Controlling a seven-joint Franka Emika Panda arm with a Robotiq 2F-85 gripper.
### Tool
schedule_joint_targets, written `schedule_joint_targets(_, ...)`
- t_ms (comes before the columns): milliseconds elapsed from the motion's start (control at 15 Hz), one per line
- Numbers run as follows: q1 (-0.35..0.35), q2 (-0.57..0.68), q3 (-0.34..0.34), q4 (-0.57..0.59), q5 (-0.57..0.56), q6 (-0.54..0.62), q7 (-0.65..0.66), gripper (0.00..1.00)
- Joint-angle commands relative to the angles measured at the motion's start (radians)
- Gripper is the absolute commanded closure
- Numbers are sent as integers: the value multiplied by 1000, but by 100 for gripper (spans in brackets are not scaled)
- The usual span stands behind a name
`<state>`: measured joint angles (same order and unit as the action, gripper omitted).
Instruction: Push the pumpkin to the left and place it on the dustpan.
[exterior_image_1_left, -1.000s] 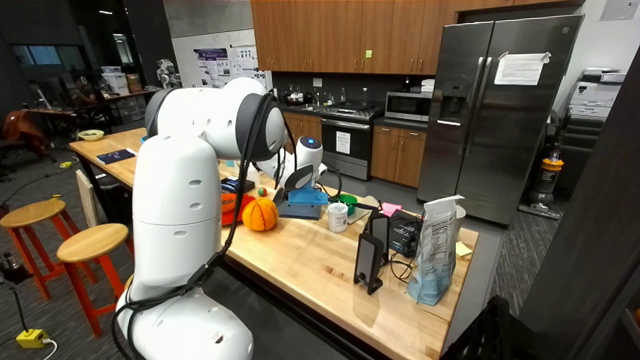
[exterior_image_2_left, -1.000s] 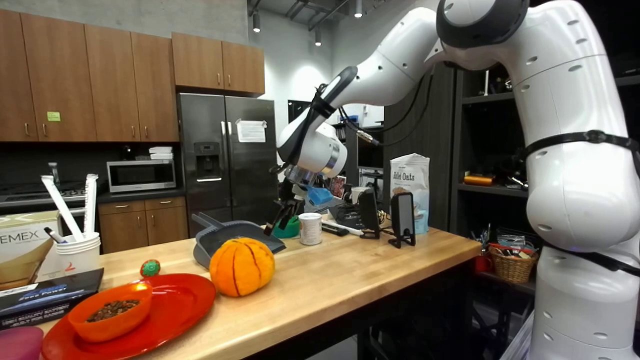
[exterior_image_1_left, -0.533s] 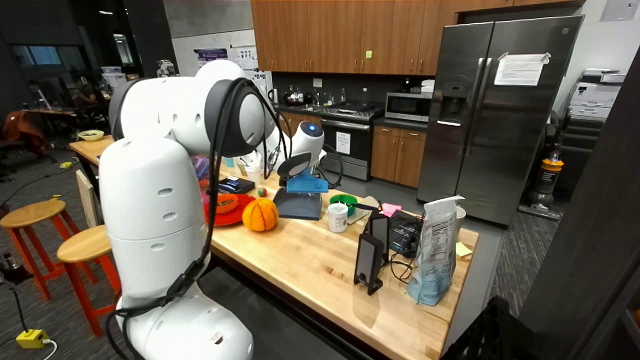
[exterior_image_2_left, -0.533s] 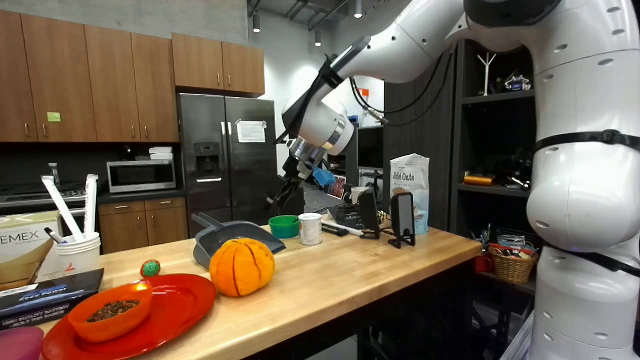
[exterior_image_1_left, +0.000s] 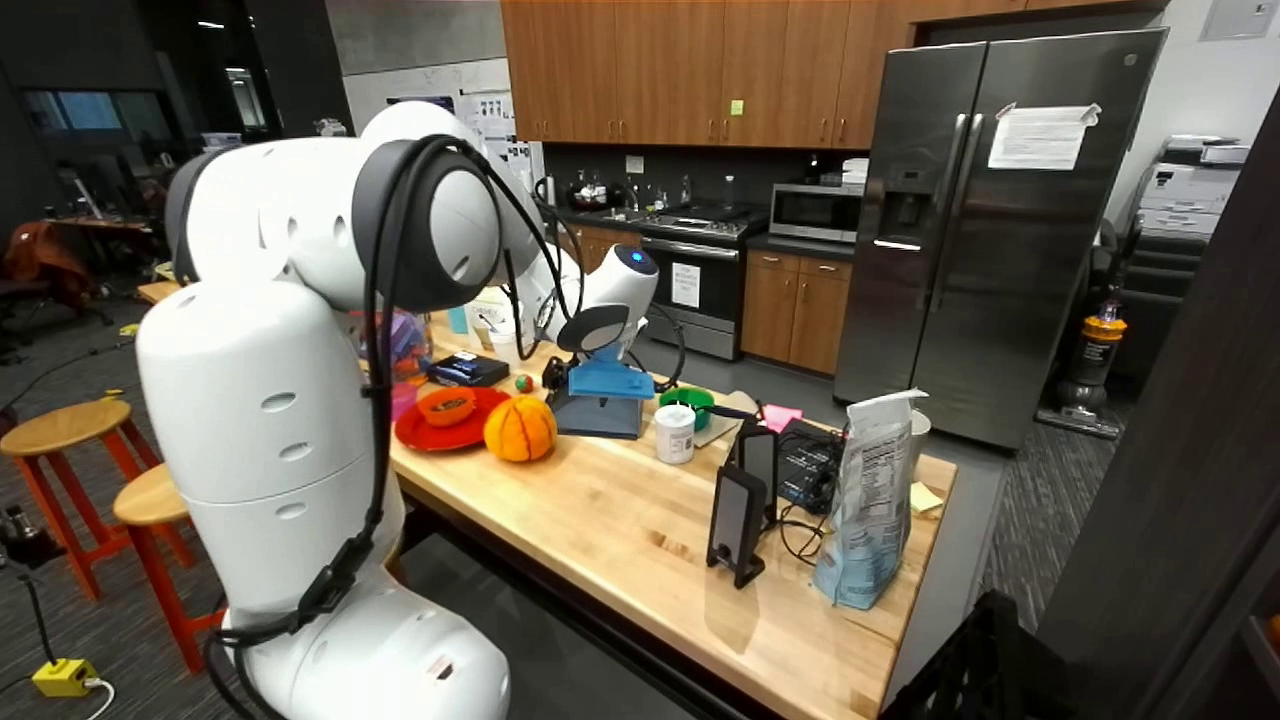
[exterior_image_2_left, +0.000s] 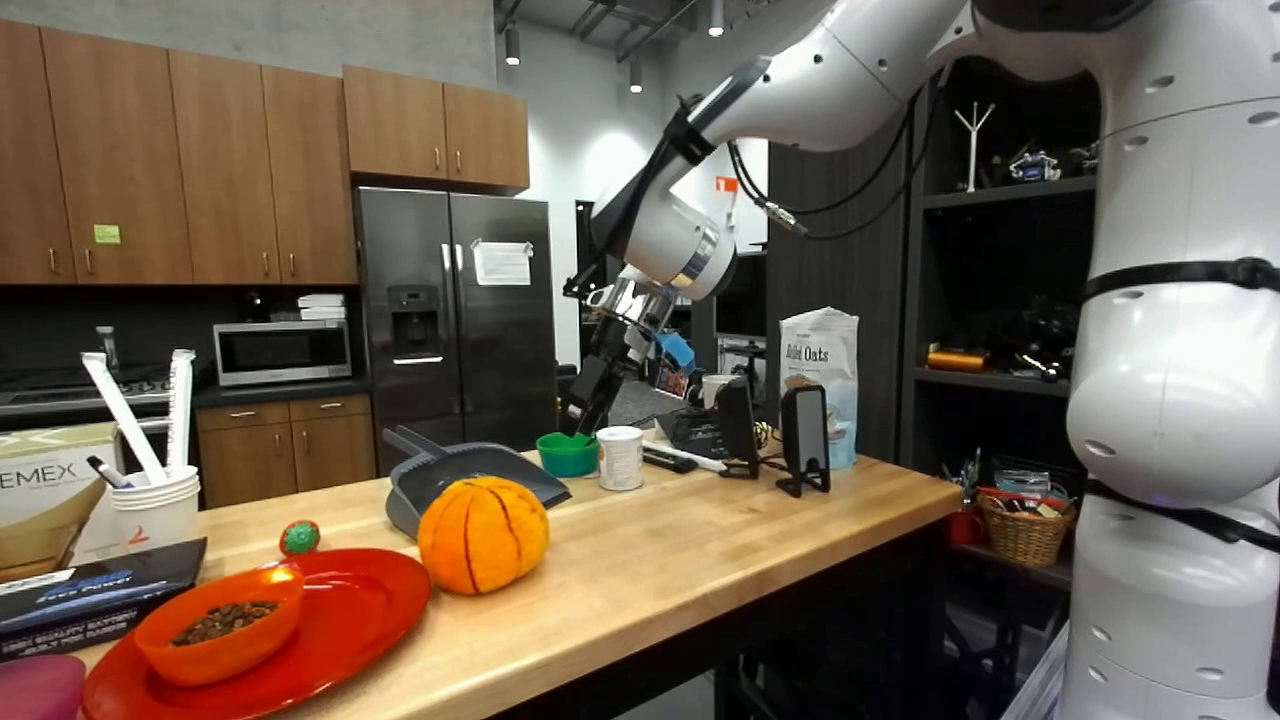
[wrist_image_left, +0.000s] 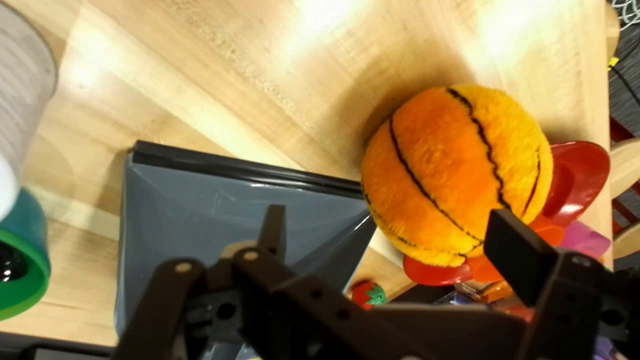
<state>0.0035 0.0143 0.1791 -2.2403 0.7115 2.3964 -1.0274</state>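
Note:
The pumpkin (exterior_image_1_left: 520, 428), a round orange plush ball with dark seams, sits on the table in both exterior views (exterior_image_2_left: 484, 535). The dustpan (exterior_image_2_left: 455, 478) is grey, not red, and lies flat just behind it; in the wrist view the pumpkin (wrist_image_left: 455, 165) overlaps the dustpan's corner (wrist_image_left: 200, 210), and I cannot tell whether they touch. My gripper (wrist_image_left: 390, 220) is open and empty in the wrist view, one finger over the dustpan and one over the pumpkin's lower right edge. In an exterior view the gripper (exterior_image_2_left: 588, 410) hangs above the table, by the green bowl and apart from the pumpkin.
A red plate (exterior_image_2_left: 375, 610) with an orange bowl (exterior_image_2_left: 270, 635) stands beside the pumpkin. A small strawberry (exterior_image_2_left: 300, 537) lies behind the plate. The green bowl (exterior_image_2_left: 567, 457) and a white tub (exterior_image_2_left: 621, 460) stand beside the dustpan. Speakers (exterior_image_2_left: 806, 430) and an oats bag (exterior_image_2_left: 835, 370) are farther along.
The arm has swung and drawn back, and the gripper has risen and shifted away from the dustpan's side. The pumpkin and the dustpan have not moved.

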Motion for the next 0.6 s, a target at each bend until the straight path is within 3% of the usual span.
schedule_joint_targets(0, 51, 84, -18, 42, -22, -32, 1, 0)
schedule_joint_targets(400, 85, 199, 6, 125, -85, -117, 18, 0)
schedule_joint_targets(533, 91, 177, 21, 110, -87, -136, 19, 0)
